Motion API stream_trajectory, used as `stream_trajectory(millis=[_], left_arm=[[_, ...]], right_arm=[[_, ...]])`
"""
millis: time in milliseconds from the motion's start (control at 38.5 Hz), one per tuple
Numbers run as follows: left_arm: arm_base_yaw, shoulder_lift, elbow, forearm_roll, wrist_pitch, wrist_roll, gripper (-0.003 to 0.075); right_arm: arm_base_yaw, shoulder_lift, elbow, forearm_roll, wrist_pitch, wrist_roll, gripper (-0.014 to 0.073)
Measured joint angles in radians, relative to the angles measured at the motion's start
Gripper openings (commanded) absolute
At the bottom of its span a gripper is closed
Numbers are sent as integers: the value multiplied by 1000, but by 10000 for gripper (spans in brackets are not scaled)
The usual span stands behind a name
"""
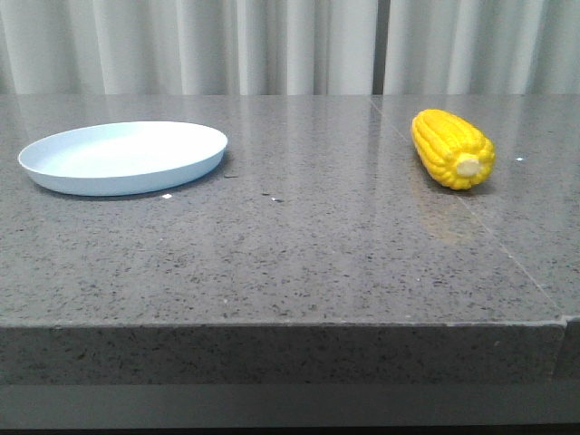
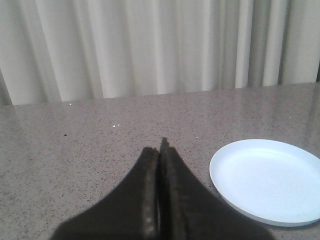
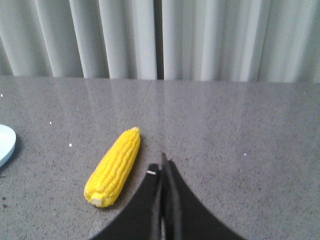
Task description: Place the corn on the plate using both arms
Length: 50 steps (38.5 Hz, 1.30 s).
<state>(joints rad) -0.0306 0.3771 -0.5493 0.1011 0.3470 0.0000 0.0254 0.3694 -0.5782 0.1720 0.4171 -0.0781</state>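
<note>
Below my left wrist camera, the left gripper (image 2: 161, 150) had its dark tapered fingers (image 2: 149, 190) pressed together with nothing between them, hanging over bare grey speckled table (image 2: 90, 150). Just off to one side of those fingers I could see the plate (image 2: 267, 180), pale blue-white, round and shallow, sitting flat and apart from the gripper. On my right wrist feed, the right gripper (image 3: 163, 167) was likewise closed tight on nothing, its tips meeting at a thin seam. The corn (image 3: 114, 167) lay on the table just beside that gripper without touching it, its tapered tip pointing toward the curtain (image 3: 160, 37) and its pale stub end nearer the camera. A sliver of the plate's rim showed at the edge of that feed, well apart from the corn. From the front camera I saw neither gripper; the plate sat on the left of the table and the corn lay on the right, stub end facing me, with open stone between them.
</note>
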Motion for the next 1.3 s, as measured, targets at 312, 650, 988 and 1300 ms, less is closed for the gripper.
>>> stream_trajectory(millis=[312,650,988,1300], left_arm=[[0,6,-4,4,2,0,294],[0,6,-6,4,4,0,690],[0,8,-6,4,-17,0,690],[0,377,-220,-120,60,0,690]], right_arm=[[0,10,-2,2,10,0,379],[0,10,-3,2,11,0,593],[0,10,-3,2,11,0,593],[0,10,-3,2,11,0,593]])
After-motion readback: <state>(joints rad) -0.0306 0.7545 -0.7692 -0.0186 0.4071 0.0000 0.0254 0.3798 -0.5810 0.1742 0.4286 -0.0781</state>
